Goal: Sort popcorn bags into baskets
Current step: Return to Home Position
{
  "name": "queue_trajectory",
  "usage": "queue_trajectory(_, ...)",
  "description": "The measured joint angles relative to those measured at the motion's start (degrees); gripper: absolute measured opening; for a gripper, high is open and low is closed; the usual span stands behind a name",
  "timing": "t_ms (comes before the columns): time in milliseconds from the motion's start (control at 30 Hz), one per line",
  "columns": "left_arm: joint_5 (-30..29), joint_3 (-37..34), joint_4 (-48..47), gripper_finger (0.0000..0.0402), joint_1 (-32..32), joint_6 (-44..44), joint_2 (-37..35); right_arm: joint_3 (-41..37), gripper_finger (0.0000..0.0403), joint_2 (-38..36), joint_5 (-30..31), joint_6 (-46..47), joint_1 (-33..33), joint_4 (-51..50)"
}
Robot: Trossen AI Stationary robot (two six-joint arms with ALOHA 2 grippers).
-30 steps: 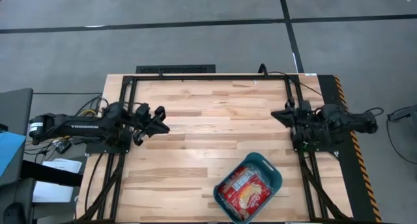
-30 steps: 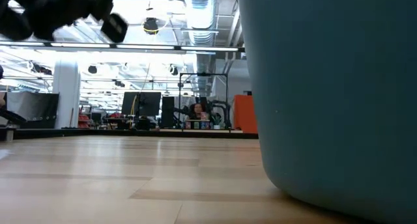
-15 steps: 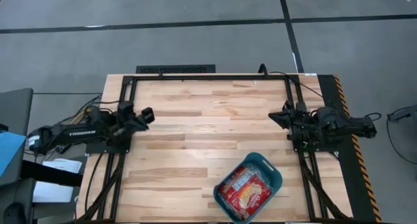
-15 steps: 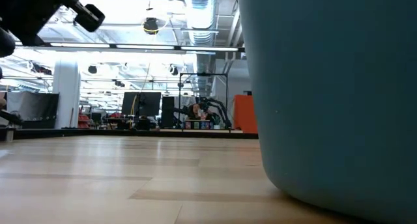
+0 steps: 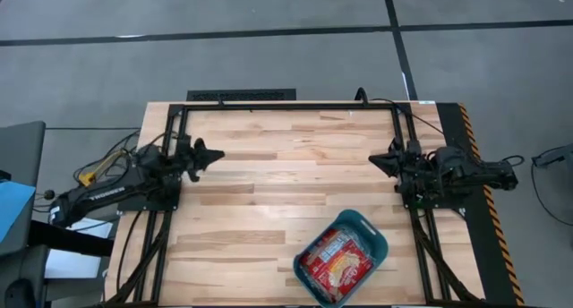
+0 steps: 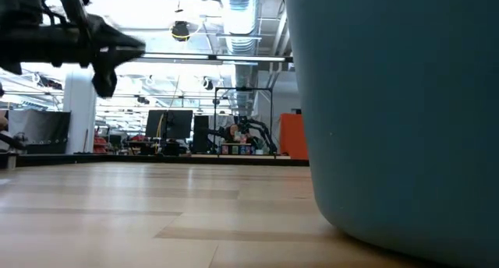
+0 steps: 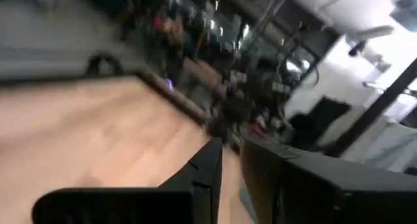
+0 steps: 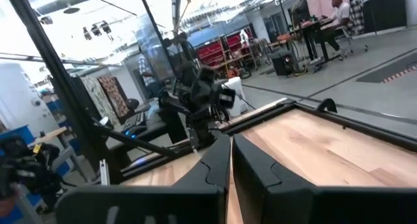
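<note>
Evidently the teal plastic tub (image 5: 376, 238) of glossy red packets (image 5: 338, 265) lies nearer the right end effector (image 5: 376, 158); it and the left end effector (image 5: 213, 154) are closed, empty.

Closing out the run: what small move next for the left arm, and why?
Probably tuck the left gripper to rest at its side: the red glossy popcorn packets lie in the teal plastic tub, none shows on the wooden table, and the right gripper sits parked opposite.
</note>
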Motion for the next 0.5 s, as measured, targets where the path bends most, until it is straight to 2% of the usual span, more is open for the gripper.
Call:
queue_trajectory(67,-2.3,-0.1,1.3,0.0044,-1.7,2.5,-2.3,0.0,0.0043,0.0,0.0,0.0,0.0,-0.3)
queue_trajectory(200,5.1,0.5,6.1,0.0044,-5.1,5.9,-10.8,0.0,0.0045,0.0,0.0,-0.6,0.0,-0.4)
queue_trajectory(267,6.0,1.2,9.4,0.0044,-7.2,6.6,-10.8,0.0,0.0045,0.0,0.0,-0.7,0.0,-1.3)
queue_trajectory(333,2.7,1.1,6.1,0.0044,-9.5,7.7,-10.1,-0.1,0.0044,0.1,0.1,-0.6,-0.3,-2.4)
queue_trajectory(433,-5.9,0.7,-6.4,0.0044,-14.0,11.4,-9.8,-0.1,0.0043,0.0,0.5,-0.4,-0.4,-5.1)
queue_trajectory(500,-9.9,0.7,-9.1,0.0044,-17.9,15.5,-10.2,-0.1,0.0044,0.0,0.7,-0.4,-0.7,-6.4)
